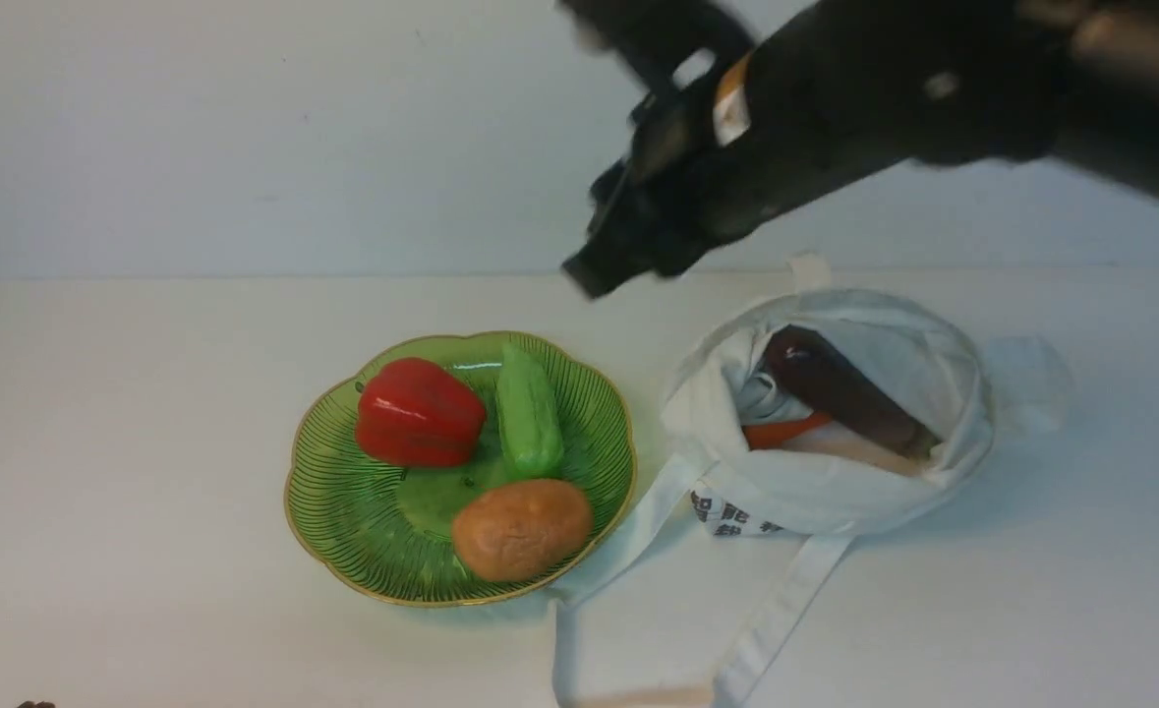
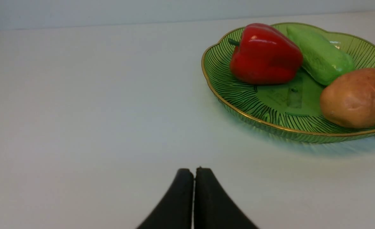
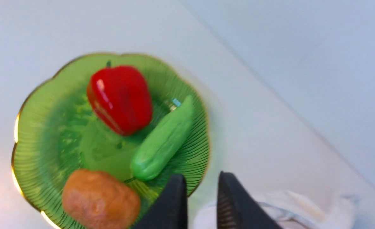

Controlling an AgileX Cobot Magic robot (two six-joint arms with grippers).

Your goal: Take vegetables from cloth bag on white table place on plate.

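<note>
On a white surface (image 1: 146, 442), left of centre, sits a green ribbed glass plate (image 1: 343, 531) with a scalloped gold rim. Three vegetables lie in it: a red bell pepper (image 1: 420, 413) at the far left, a slim green vegetable (image 1: 530, 413) at the far right, and a tan-brown potato (image 1: 522, 529) at the near right. To the right of the plate, an off-white cloth bag (image 1: 835, 501) lies open, dark characters printed on its near side, its long strap trailing toward the near edge of the view. Inside are a dark aubergine (image 1: 840, 383) and an orange carrot (image 1: 785, 431), partly hidden. The right pincer (image 3: 202, 181), blurred and raised above the surface, is empty, its tips parted by a narrow gap. The left pincer (image 2: 194, 173) is clenched with nothing between its tips.
</note>
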